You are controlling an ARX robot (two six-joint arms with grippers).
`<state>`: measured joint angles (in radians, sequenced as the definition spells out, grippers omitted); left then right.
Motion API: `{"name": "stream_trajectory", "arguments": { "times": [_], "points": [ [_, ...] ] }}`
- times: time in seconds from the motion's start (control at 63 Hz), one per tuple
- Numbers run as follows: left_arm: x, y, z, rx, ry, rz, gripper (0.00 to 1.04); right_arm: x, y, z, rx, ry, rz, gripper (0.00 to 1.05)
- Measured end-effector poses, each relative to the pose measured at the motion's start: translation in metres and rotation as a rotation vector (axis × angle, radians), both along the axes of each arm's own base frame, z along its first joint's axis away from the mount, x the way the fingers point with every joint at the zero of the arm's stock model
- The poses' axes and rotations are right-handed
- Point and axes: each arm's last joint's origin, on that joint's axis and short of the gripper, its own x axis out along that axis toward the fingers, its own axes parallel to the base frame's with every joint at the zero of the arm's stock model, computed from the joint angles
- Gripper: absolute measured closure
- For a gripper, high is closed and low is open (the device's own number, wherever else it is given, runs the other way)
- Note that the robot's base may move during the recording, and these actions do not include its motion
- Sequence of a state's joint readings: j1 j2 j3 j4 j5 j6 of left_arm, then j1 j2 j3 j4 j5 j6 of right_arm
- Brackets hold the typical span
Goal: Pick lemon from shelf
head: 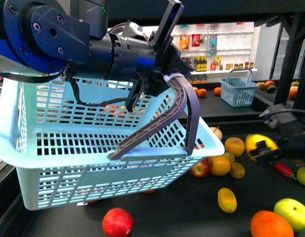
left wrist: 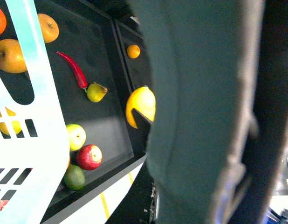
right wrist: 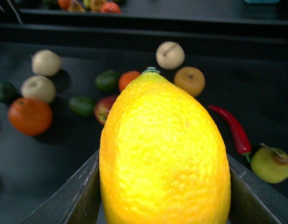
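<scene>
Front view, right: my right tool (head: pixel 269 152) covers part of the lemon (head: pixel 257 141); basket (head: pixel 93 148) hides the shelf (head: pixel 182 212) at left. Left wrist: blurred dark bulk (left wrist: pixel 204 112) masks half the lemon (left wrist: pixel 140 105).

— What did the left arm (head: pixel 68 34) look like?
— It had a big blue round joint housing with small dark screws (head: pixel 60 19). Then came a black cylindrical wrist with a blue band, and black cables (head: pixel 93 101) looped underneath.
— And the right claw (head: pixel 261 148)?
— It was black, with flat dark grey fingers (right wrist: pixel 81 196).

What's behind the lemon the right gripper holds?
An orange fruit and a red apple, both partly covered by the lemon; farther back a pale round fruit and a golden fruit. Anything directly behind it is hidden.
</scene>
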<state>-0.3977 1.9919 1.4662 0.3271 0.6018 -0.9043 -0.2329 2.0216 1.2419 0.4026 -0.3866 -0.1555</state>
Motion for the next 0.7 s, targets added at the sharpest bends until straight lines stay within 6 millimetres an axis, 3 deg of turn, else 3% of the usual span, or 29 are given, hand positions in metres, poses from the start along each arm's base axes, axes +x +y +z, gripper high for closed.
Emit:
{"name": "stream_trajectory", "arguments": {
  "times": [0.19,0.286,0.444,0.698],
  "points": [
    [0.0,0.0,0.0,0.0,0.0,-0.001,0.98,-0.017,0.034,0.048,0.122,-0.049,0.069,0.42],
    [0.0,0.0,0.0,0.0,0.0,0.0,0.98,-0.018,0.055,0.058,0.182,-0.048,0.104,0.42],
    [0.0,0.0,0.0,0.0,0.0,0.0,0.98,-0.015,0.089,0.052,0.268,0.011,0.145,0.42],
    [0.0,0.0,0.0,0.0,0.0,-0.002,0.98,-0.008,0.138,0.02,0.358,0.126,0.173,0.42]
  ]
}}
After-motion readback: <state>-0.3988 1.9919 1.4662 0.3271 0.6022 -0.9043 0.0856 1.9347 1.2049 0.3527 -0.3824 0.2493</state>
